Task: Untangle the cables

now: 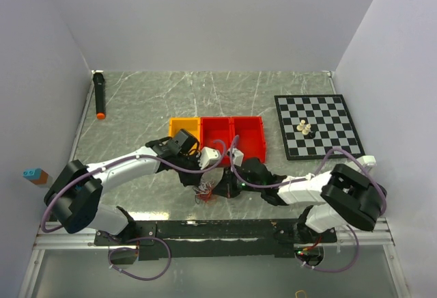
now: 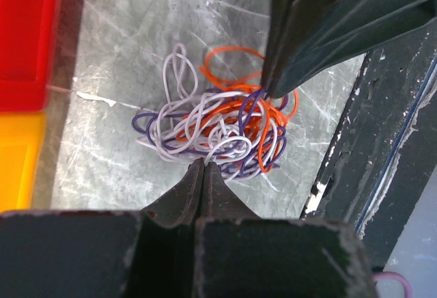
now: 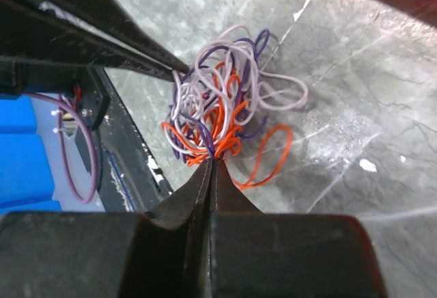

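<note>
The cables [image 2: 218, 124] are one small tangled clump of white, orange-red and purple wires on the grey marbled table near the front rail; the clump also shows in the top view [image 1: 205, 193] and the right wrist view [image 3: 218, 103]. My left gripper [image 2: 203, 164] is shut, its tips pinching a white wire at the clump's near edge. My right gripper [image 3: 216, 160] is shut on purple and orange strands at the opposite edge. In the top view the left gripper [image 1: 195, 179] and the right gripper [image 1: 221, 187] meet over the clump from either side.
An orange bin [image 1: 183, 127] and two red bins [image 1: 232, 134] stand just behind the grippers. A chessboard [image 1: 328, 106] with small pieces [image 1: 304, 129] lies at the right. A black microphone [image 1: 100, 95] lies at the far left. The black front rail [image 1: 205, 229] runs close by the clump.
</note>
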Controlling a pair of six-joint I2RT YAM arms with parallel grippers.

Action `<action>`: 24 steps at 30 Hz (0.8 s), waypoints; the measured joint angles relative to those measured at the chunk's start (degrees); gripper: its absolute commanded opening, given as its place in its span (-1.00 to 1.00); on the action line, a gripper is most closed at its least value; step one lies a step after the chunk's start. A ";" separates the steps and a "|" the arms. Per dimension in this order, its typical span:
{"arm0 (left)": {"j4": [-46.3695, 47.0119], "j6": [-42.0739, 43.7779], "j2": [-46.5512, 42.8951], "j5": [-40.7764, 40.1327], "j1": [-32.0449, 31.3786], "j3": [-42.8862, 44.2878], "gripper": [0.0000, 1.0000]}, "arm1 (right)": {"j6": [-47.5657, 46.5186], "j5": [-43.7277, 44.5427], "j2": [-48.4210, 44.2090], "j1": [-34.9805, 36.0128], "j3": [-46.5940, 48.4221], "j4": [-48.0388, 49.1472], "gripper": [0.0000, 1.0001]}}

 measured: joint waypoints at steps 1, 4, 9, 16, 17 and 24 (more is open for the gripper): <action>-0.48 0.02 0.00 -0.09 0.22 0.39 -0.99 | -0.04 0.17 -0.96 0.00 -0.17 -0.52 -1.00; -3.13 0.46 -0.07 -0.15 1.68 2.60 -0.99 | -0.22 1.68 -7.08 0.00 -1.44 -3.72 -1.00; -8.48 2.62 -2.10 0.15 8.35 8.41 -0.99 | -0.39 4.76 -20.55 0.00 -4.13 -10.60 -1.00; -14.01 5.11 -7.21 0.76 12.59 10.34 -0.99 | 0.28 8.48 -34.99 0.00 -6.80 -22.95 -1.00; -14.80 5.53 -7.67 0.76 12.81 10.34 -0.99 | 0.55 9.16 -36.35 0.00 -6.82 -24.76 -1.00; -21.46 7.56 -10.56 -0.61 16.33 12.96 -0.99 | 4.83 18.49 -48.46 0.11 -6.40 -41.79 -1.00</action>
